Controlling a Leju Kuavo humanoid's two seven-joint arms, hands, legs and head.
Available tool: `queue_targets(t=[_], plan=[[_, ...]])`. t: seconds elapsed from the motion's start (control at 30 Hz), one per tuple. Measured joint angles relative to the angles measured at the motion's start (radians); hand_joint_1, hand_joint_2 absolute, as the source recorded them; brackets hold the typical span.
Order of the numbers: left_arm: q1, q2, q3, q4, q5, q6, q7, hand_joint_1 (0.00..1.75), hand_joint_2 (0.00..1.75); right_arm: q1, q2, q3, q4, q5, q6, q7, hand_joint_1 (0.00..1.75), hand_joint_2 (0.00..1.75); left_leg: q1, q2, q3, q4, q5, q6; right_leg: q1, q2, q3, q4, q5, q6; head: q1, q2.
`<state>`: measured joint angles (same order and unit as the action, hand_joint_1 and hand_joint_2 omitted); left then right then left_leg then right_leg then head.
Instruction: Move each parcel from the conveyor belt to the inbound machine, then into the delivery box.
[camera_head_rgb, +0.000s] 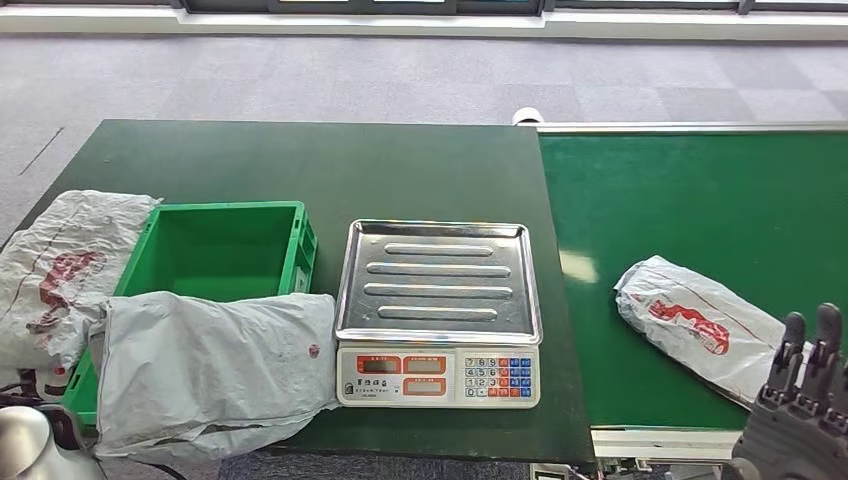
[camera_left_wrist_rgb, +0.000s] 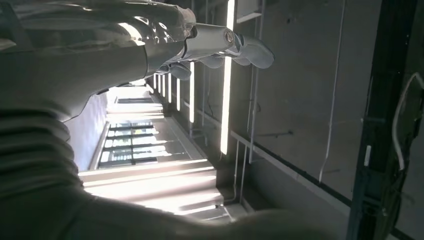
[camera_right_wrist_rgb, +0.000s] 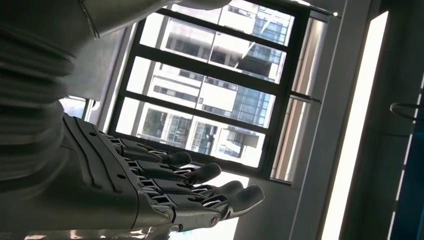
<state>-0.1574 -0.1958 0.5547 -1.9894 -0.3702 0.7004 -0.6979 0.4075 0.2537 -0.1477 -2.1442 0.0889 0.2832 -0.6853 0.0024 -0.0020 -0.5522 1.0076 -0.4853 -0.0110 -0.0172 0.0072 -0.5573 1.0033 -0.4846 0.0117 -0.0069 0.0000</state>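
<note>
We see little of our left hand (camera_left_wrist_rgb: 220, 47): the head view leaves it out, and its wrist view, pointed up at ceiling lights, catches only pale fingers stretched out with nothing in them. Our right hand (camera_head_rgb: 800, 405) is cut off at the head view's lower right corner, dark ribbed fingers pointing up, held straight and slightly apart, empty; its wrist view faces a gridded window.

The crinkled grey plastic parcel with red print (camera_head_rgb: 695, 327) lies on the matte green conveyor belt (camera_head_rgb: 700, 200), right of the scale, just beside our right hand; whether they touch we cannot tell. The white electronic scale with a ridged, shiny steel tray (camera_head_rgb: 438, 310) sits on the dark green table (camera_head_rgb: 330, 165), its tray bare. Left of the scale stands the green plastic crate (camera_head_rgb: 225, 250), its near end hidden under a smooth grey plastic bag (camera_head_rgb: 210, 365). Another wrinkled grey bag with red print (camera_head_rgb: 60, 275) lies further left of the crate, partly cut off.
</note>
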Motion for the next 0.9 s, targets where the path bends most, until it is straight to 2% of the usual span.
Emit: queue_targets(t=[0.03,0.1,0.17,0.27,0.33,0.43,0.6,0.7,0.8,0.9], plan=[[-0.01,0.001,0.009,0.026,-0.019,0.0,0.001,0.0,0.0,0.003,-0.002,0.001,0.0,0.0,-0.005,-0.002,0.0,1.75,0.0,0.0,0.0,0.0,0.0,0.0,0.0,0.0,0.0,0.0,0.0,0.0,0.0,0.0],[-0.026,0.007,0.014,0.1,-0.094,0.0,0.027,0.0,0.87,0.011,-0.004,0.004,0.0,-0.001,-0.01,-0.007,0.0,1.75,0.0,-0.001,0.001,0.0,0.0,0.0,0.0,-0.001,0.0,0.0,0.0,0.0,0.0,0.0],[-0.034,0.026,-0.008,0.196,-0.21,-0.002,0.093,0.0,1.75,0.021,-0.006,0.005,0.0,-0.002,-0.003,-0.011,0.0,1.75,0.0,-0.001,0.001,0.0,0.0,0.0,0.0,-0.001,0.0,0.0,0.0,0.0,0.0,0.0],[-0.037,0.059,-0.09,0.299,-0.385,-0.006,0.23,0.0,1.75,0.026,-0.007,0.005,-0.003,-0.006,0.02,-0.012,0.0,1.75,0.0,0.0,0.001,0.0,0.001,0.0,0.0,0.0,0.0,0.0,0.001,0.0,0.0,0.0],[-0.039,0.079,-0.156,0.339,-0.448,-0.007,0.303,0.0,1.75,0.025,-0.007,0.005,-0.005,-0.008,0.03,-0.01,0.0,1.75,0.0,0.0,0.001,0.0,0.001,0.0,0.0,0.0,0.0,0.0,0.001,0.0,0.0,0.0],[-0.039,0.104,-0.222,0.375,-0.465,-0.006,0.337,0.0,1.75,0.025,-0.007,0.005,-0.006,-0.008,0.036,-0.009,0.0,1.75,0.0,0.0,0.001,0.0,0.001,0.0,0.0,0.0,0.0,0.0,0.001,0.0,0.0,0.0],[-0.039,0.131,-0.275,0.404,-0.463,-0.023,0.352,0.0,1.75,0.025,-0.007,0.005,-0.008,-0.008,0.043,-0.007,0.0,1.75,0.0,0.0,0.001,0.0,0.001,0.0,0.0,0.0,0.0,-0.001,0.001,0.0,0.0,0.0],[-0.038,0.152,-0.327,0.42,-0.437,-0.129,0.365,0.0,1.75,0.023,-0.007,0.005,-0.008,-0.01,0.065,-0.007,0.0,1.75,0.0,0.0,0.001,0.0,0.001,0.0,0.0,0.0,0.0,-0.001,0.001,0.0,0.0,0.0],[-0.03,0.181,-0.416,0.429,-0.422,-0.242,0.359,0.0,1.75,0.013,-0.007,0.003,-0.008,-0.013,0.099,-0.007,0.0,1.75,0.0,0.0,0.0,0.0,0.001,0.0,0.0,-0.001,0.0,-0.001,0.001,0.0,0.0,0.0],[-0.001,0.225,-0.525,0.42,-0.493,-0.437,0.322,0.0,1.75,0.001,-0.007,0.0,-0.005,-0.015,0.125,-0.009,0.0,1.75,0.0,0.001,0.001,0.0,0.001,0.0,0.0,0.0,0.001,-0.001,0.001,0.0,0.0,0.0]])
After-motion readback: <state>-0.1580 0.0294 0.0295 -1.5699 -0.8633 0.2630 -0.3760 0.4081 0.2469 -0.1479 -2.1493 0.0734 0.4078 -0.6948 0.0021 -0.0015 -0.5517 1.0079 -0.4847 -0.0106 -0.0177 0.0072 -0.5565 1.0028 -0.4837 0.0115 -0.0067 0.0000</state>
